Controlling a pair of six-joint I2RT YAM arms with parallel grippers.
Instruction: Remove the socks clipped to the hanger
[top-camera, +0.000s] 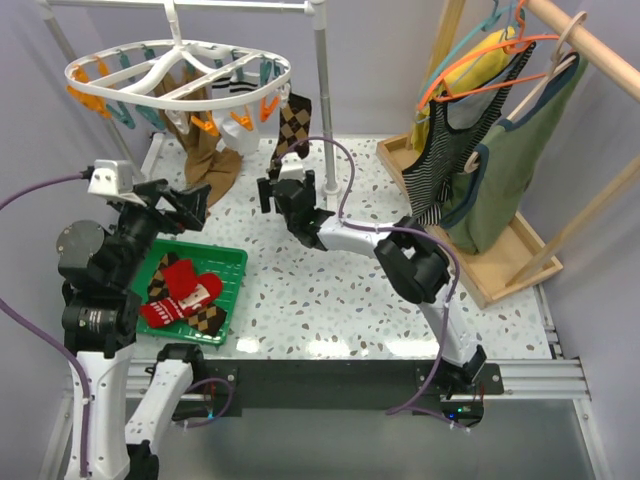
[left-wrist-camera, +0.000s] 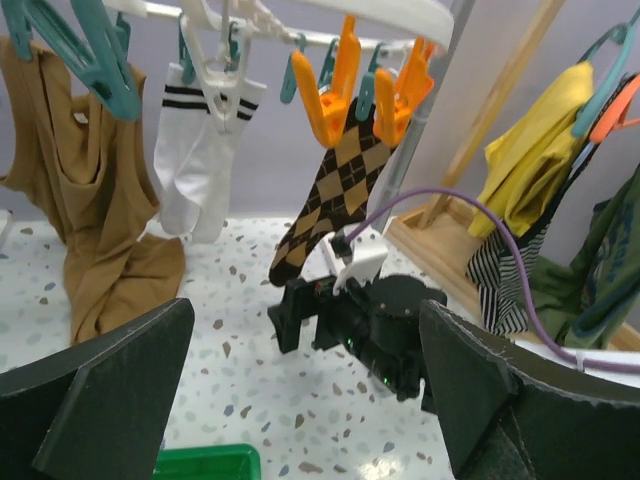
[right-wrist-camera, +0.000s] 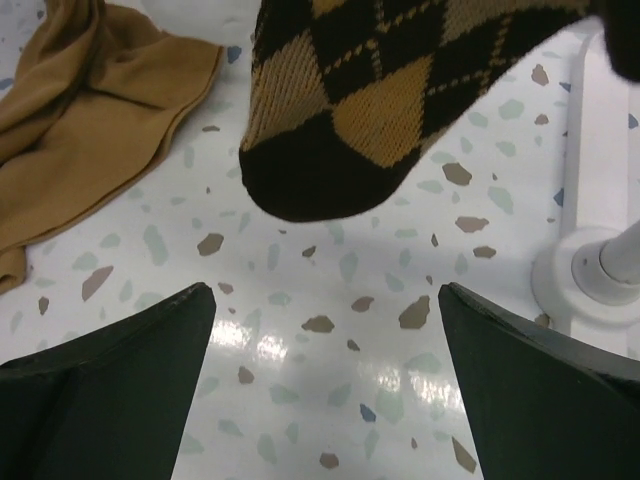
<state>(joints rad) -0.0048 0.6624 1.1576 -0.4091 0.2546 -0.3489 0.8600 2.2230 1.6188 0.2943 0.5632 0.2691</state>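
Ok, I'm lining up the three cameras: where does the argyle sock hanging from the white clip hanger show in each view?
Top external: the argyle sock hangs upper centre, under the hanger's right rim.
Left wrist: centre, pinched in orange clips.
Right wrist: only its toe, top centre.
Shared landmark: the long tan sock, left of it in every view.

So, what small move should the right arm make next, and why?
Probably move the right gripper forward until the argyle sock toe sits between its open fingers. It hangs from orange clips on the hanger, toe just ahead of the gripper, not gripped.
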